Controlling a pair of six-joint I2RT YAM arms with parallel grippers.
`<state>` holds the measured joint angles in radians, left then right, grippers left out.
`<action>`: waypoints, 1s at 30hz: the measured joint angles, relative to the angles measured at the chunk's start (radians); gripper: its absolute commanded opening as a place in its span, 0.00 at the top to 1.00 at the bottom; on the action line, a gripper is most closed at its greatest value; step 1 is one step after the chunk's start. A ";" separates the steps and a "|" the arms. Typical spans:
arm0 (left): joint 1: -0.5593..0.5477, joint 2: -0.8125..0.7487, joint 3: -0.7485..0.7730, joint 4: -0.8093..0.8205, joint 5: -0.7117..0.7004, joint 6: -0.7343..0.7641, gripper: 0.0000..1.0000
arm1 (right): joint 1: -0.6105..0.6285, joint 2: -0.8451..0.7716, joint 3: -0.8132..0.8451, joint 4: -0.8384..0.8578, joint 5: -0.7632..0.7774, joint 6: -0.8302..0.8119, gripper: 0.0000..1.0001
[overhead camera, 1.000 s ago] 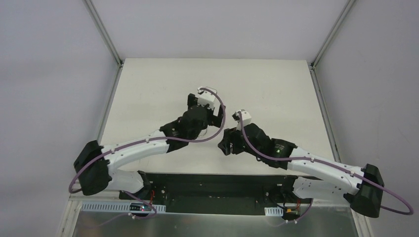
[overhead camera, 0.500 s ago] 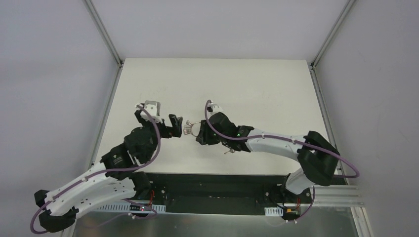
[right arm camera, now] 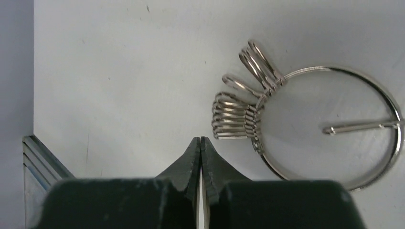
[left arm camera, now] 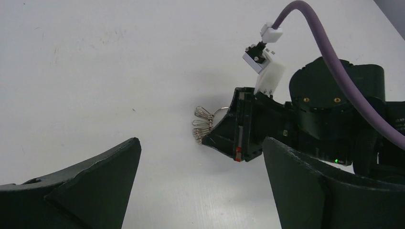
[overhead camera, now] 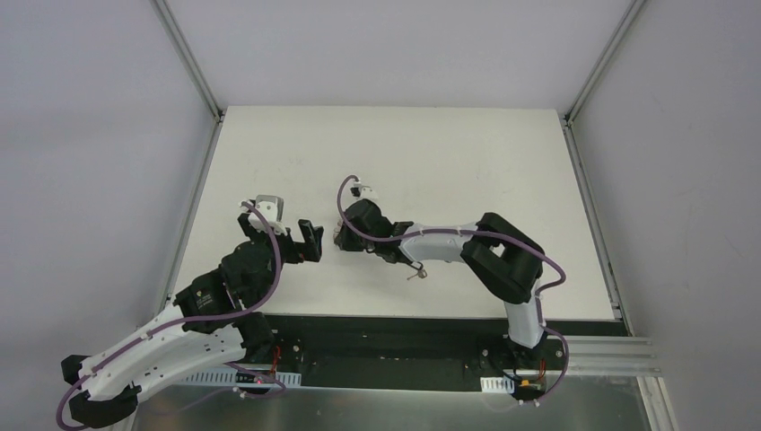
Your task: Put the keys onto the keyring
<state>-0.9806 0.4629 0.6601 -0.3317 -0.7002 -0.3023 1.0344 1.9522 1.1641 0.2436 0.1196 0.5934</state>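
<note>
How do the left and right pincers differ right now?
The left pincer stands wide open; the right pincer is shut, its fingers pressed together with nothing visible between them. The right pincer's tip sits right beside the keyring; the left pincer is apart from it, facing it across bare table. Both are black and point toward the keyring.

The keyring [right arm camera: 236,121] lies flat on the table [overhead camera: 467,153], just ahead of my right gripper [right arm camera: 201,143] and a little to the right of its fingertips. Its bunch of small loops sits nearest those tips. My left gripper [overhead camera: 311,241] faces it from the opposite side. I see the ring ahead of those fingers, apart from them.
</note>
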 measured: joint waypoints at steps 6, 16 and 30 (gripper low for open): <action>0.000 -0.001 -0.003 -0.007 0.000 -0.001 0.01 | -0.018 0.089 0.112 0.038 0.041 0.001 1.00; 0.000 0.013 -0.005 -0.008 0.000 -0.002 0.01 | -0.029 0.111 0.100 0.033 0.085 -0.013 1.00; 0.000 0.043 -0.029 0.023 0.019 -0.002 0.01 | 0.020 -0.244 -0.246 -0.196 -0.005 -0.084 1.00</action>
<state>-0.9806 0.5064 0.6312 -0.3092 -0.6815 -0.3038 1.0542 1.7084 0.9184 0.0475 0.1146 0.5091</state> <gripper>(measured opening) 0.990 0.004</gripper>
